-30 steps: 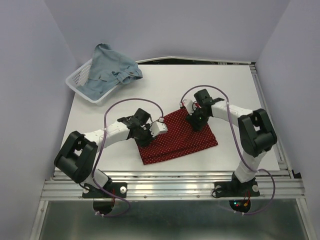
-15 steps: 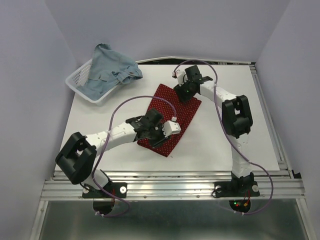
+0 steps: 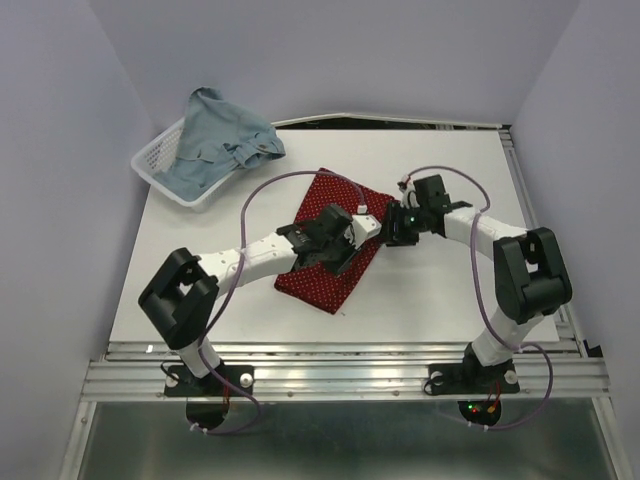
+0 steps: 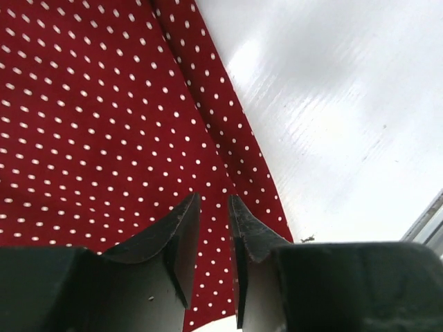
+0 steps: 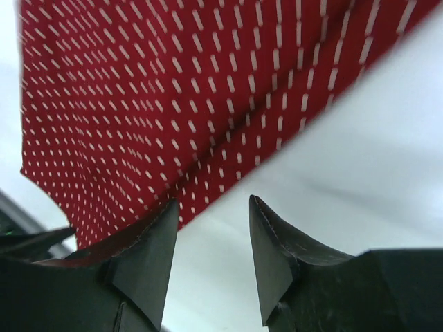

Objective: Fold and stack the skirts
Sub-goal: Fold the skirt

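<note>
Since half a second ago the right gripper (image 3: pixel 392 228) has swung from the far edge of the red skirt (image 3: pixel 318 285) to its right edge. The left gripper (image 3: pixel 348 235) has moved up over the middle of the cloth. The red skirt lies flat in the centre of the table (image 3: pixel 450 300). The denim skirt (image 3: pixel 220 145) is heaped on the basket (image 3: pixel 148 165) at the far left.

The next fold probably starts from the right edge. The right gripper should go down and take the whole hem, while the left one presses the cloth so it does not slide.

The top view gives the skirt's whole outline, but hides the jaws. The left wrist view shows fingers (image 4: pixel 181 228) almost pressed together, with no cloth in the thin slit. The right wrist view, with streaked dots, shows fingers (image 5: pixel 149 256) spread over bare table just beside the hem.
</note>
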`<state>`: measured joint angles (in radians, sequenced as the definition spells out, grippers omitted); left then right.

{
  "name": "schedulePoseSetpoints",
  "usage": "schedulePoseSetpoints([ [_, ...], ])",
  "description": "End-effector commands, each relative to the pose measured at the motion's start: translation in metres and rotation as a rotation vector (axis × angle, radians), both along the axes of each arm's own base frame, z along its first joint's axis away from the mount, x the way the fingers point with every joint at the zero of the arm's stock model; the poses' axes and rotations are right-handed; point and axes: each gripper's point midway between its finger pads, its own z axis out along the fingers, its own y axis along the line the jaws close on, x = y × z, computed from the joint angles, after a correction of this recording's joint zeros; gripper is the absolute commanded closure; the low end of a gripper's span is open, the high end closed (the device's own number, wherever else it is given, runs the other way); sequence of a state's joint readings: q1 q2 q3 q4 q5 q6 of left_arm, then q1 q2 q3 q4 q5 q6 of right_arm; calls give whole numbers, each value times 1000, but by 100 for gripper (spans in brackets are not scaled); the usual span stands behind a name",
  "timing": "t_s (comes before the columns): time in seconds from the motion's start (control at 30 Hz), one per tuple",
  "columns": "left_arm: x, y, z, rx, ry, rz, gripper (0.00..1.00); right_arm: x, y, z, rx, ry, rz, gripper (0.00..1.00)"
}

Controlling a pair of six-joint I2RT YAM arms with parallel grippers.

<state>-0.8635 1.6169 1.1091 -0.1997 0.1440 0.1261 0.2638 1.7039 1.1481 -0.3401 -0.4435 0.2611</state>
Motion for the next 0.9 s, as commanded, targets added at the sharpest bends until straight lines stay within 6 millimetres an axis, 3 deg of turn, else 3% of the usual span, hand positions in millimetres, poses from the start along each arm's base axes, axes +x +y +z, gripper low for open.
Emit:
schedulePoseSetpoints([
  [0.0,4,-6,3,-5,1,33,66,-34,26,-13,247,171,-122,50],
  [0.13,4,-6,-7,24,18,21,62,-41,32,-26,343,210,-173,52],
  [0.2,1,-9,-11,30,40,4,62,-52,29,-41,334,237,-181,53],
  [0.43,-10,-8,-23,55,94,-38,60,-66,33,-58,342,248,-165,59],
  [0.6,-11,-8,-31,73,118,-39,53,-79,35,-74,326,315,-144,66],
  [0.73,-8,-9,-35,82,111,-26,63,-86,36,-79,316,319,-139,69],
  [0.83,-10,-11,-32,70,118,-38,79,-85,39,-82,312,323,-133,75],
  [0.87,-10,-11,-30,65,119,-42,88,-86,43,-81,313,325,-120,78],
])
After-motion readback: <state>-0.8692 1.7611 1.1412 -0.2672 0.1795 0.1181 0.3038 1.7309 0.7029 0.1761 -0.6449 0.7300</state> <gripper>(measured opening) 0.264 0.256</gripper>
